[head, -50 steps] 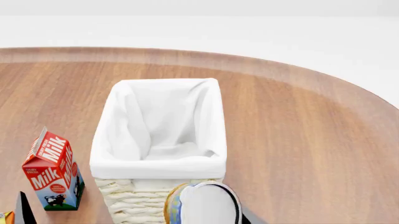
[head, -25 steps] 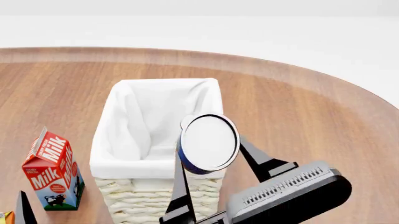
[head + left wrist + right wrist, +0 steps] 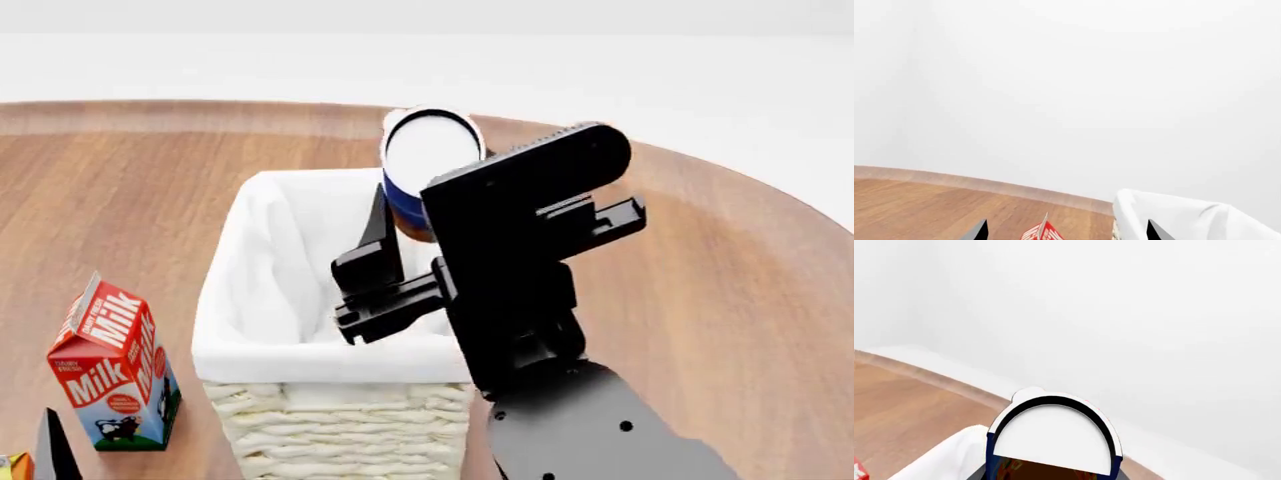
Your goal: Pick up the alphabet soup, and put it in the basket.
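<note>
The alphabet soup, a blue-labelled can with a pale top, hangs in the air over the far end of the basket. My right gripper is shut on it, and one dark finger shows along the can's left side. The right wrist view has the can close up, with the basket's white lining below it. The basket is cream wicker with a white cloth folded over its rim. My left gripper is open and holds nothing, low at the table's near left.
A red and blue milk carton stands left of the basket, and its top lies between the left fingers' line of sight. A small orange item peeks in at the bottom left corner. The round wooden table extends to the right.
The right arm has carried the can up and forward, from the basket's near wall to above its far end. The left gripper has not moved.
</note>
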Controlling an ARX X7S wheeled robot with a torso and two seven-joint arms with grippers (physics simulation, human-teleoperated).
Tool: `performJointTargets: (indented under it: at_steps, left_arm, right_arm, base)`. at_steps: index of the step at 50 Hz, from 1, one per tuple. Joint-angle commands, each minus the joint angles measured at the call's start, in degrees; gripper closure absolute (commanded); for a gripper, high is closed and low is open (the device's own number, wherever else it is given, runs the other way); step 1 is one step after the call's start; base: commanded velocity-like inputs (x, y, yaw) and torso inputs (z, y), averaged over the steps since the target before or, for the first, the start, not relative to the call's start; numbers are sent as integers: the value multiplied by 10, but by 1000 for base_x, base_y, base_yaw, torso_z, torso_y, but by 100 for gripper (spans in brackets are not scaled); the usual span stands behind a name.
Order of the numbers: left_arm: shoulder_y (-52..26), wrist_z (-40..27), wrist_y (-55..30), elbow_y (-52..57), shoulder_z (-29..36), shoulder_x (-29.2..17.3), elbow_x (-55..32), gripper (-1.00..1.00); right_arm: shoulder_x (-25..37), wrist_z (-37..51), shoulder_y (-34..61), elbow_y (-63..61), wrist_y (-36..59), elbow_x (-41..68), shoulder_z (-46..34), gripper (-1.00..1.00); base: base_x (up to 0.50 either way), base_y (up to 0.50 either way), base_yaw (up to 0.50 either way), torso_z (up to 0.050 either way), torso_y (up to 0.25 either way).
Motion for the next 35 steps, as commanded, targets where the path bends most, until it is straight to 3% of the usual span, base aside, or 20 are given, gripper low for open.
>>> performJointTargets:
  at_steps: [1, 30, 35]
  left_arm:
    - [-1, 0, 2, -3, 1, -1, 0, -100]
    - [3, -4, 3, 4, 3, -6, -1, -100]
    - [2, -3, 3, 1, 5, -5, 0, -100]
  right_arm:
    - [-44, -14, 100, 131, 14, -37, -24, 100]
    - [-168, -88, 272, 504, -2, -21, -45, 100]
    - [-169, -93, 275, 497, 6, -6, -45, 100]
  base:
    - [0, 0, 0, 0, 0]
    - [0, 0, 0, 1, 1]
    - [0, 0, 0, 0, 0]
